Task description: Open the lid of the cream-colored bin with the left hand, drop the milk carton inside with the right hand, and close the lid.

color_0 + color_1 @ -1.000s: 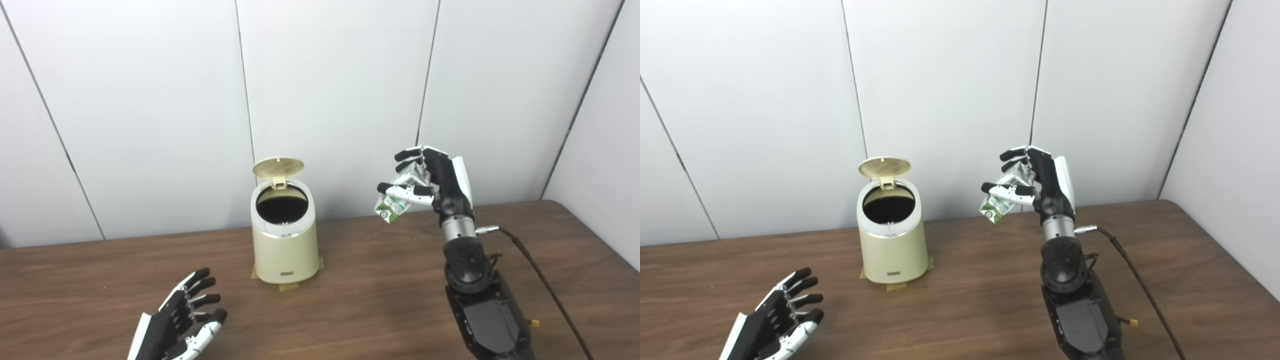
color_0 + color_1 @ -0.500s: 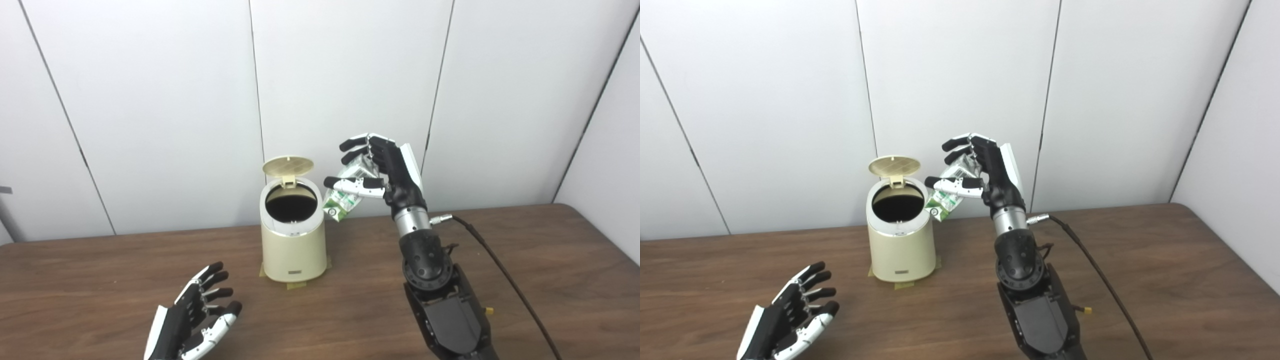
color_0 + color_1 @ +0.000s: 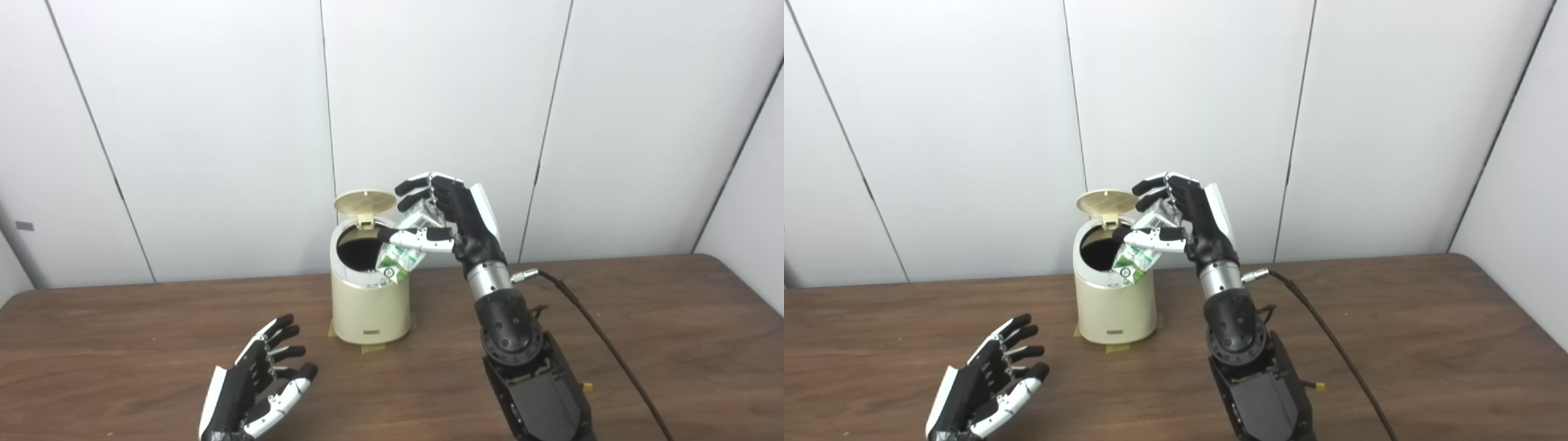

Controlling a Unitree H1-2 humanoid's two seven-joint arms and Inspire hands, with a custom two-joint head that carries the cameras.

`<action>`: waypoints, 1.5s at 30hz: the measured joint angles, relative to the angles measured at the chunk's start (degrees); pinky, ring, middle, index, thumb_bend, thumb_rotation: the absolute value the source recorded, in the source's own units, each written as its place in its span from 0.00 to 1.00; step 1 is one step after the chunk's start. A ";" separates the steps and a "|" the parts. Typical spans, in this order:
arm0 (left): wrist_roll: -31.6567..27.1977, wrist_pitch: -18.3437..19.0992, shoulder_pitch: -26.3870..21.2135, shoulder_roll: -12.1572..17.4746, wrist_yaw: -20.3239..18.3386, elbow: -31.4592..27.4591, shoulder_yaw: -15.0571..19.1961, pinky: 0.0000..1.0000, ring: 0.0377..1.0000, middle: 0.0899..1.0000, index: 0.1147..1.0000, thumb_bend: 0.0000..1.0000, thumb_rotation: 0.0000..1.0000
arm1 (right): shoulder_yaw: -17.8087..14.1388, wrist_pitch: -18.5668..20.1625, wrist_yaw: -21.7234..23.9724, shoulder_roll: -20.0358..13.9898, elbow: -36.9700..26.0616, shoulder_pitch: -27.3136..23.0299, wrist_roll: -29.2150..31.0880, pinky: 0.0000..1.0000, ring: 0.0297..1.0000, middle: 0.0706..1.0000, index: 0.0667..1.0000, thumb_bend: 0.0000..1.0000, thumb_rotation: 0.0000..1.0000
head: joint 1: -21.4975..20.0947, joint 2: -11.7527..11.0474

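Carton (image 3: 401, 257) tilted, held in the air at the bin (image 3: 369, 294) rim, right side of the opening. Lid (image 3: 365, 202) stands up. Right hand (image 3: 450, 214) clasps carton. Left hand (image 3: 260, 383) empty, fingers spread, low over surface (image 3: 122, 343).

the small round cream-colored plastic bin (image 3: 369, 306) stands upright on the brown wooden table. its round flip lid (image 3: 365, 202) is open and stands up at the back, so the dark inside shows. the little green and white milk carton (image 3: 402, 257) is tilted in the air, over the bin's right rim.
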 measured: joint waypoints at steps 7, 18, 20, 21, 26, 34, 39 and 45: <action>0.12 0.28 0.00 -0.79 0.35 -0.34 -0.21 0.58 0.72 0.81 0.84 0.62 0.27 | 0.87 -1.58 -0.22 0.45 3.43 -0.48 -0.87 0.30 0.36 0.45 0.52 0.51 0.00 | 0.97 0.00; 0.12 0.34 0.14 -1.16 0.56 -1.95 -0.51 0.59 0.74 0.82 0.84 0.59 0.22 | 1.24 -6.55 -2.17 1.27 12.71 -6.23 -1.26 0.30 0.36 0.45 0.52 0.51 0.00 | 2.11 0.44; 0.12 0.46 0.36 -1.28 0.58 -2.04 -0.59 0.59 0.73 0.82 0.84 0.59 0.23 | 1.36 -7.27 -2.47 1.46 14.21 -6.51 -1.58 0.30 0.36 0.46 0.52 0.51 0.00 | 2.29 0.53; 0.14 0.46 0.54 -1.31 0.57 -2.05 -0.67 0.58 0.73 0.82 0.84 0.60 0.24 | 1.38 -7.56 -2.58 1.55 14.95 -6.60 -1.64 0.30 0.36 0.46 0.52 0.51 0.00 | 2.46 0.62; 0.19 0.46 1.19 -1.29 0.54 -2.08 -0.78 0.58 0.73 0.81 0.84 0.60 0.25 | 1.28 -10.81 -4.15 1.72 19.48 -8.27 -1.65 0.30 0.36 0.46 0.50 0.51 0.00 | 2.46 0.70; 0.25 0.48 1.48 -1.16 0.47 -2.76 -0.84 0.58 0.73 0.81 0.84 0.61 0.25 | 1.20 -15.38 -7.12 1.97 25.46 -11.03 -1.67 0.30 0.36 0.46 0.50 0.51 0.00 | 2.20 1.06; 0.25 0.96 1.95 -1.05 0.38 -3.74 -0.86 0.57 0.72 0.81 0.84 0.61 0.25 | 1.21 -17.90 -10.36 2.49 27.91 -11.19 -2.52 0.29 0.36 0.46 0.51 0.51 0.00 | 2.02 1.23; 0.29 2.24 2.26 -1.05 0.35 -4.05 -0.90 0.58 0.73 0.81 0.84 0.62 0.27 | 1.56 -22.08 -15.46 2.78 31.18 -11.36 -5.19 0.30 0.36 0.46 0.52 0.51 0.00 | 2.11 1.41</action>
